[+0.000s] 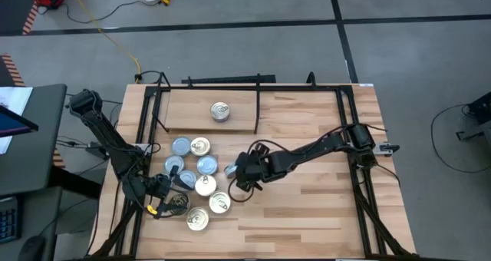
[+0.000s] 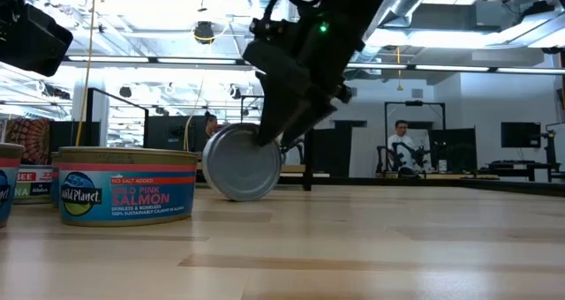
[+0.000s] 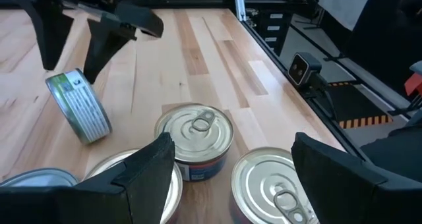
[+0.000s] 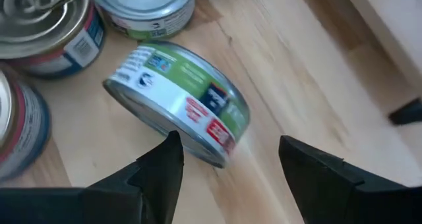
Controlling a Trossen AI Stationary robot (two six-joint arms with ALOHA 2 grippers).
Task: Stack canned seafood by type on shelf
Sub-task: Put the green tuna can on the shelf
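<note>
The shelf (image 1: 307, 111) lies across the table's far part and carries one gold-topped can (image 1: 221, 111). Several cans of seafood (image 1: 196, 173), with bluish and gold tops, stand in a cluster at the left centre. Just right of the cluster a green-labelled can (image 4: 178, 102) stands tilted on its rim. My right gripper (image 4: 229, 145) is open right over this can (image 2: 240, 163). My left gripper (image 3: 231, 178) hangs open over the gold-topped cans (image 3: 198, 128) at the cluster's near side, touching none. My right gripper meets the green-labelled can with one fingertip (image 2: 269, 132) at the can's raised rim (image 2: 256, 134), slanting down from the table's right; the other finger stands free. The can is steeply tilted, its lower rim (image 2: 238, 197) on the table.
The shelf's black frame and divider rod (image 1: 257, 107) rise at the far side, and black bars run along both table sides. A salmon can (image 2: 124, 185) stands near the low camera. Bare tabletop (image 1: 307, 207) lies to the right of the cluster.
</note>
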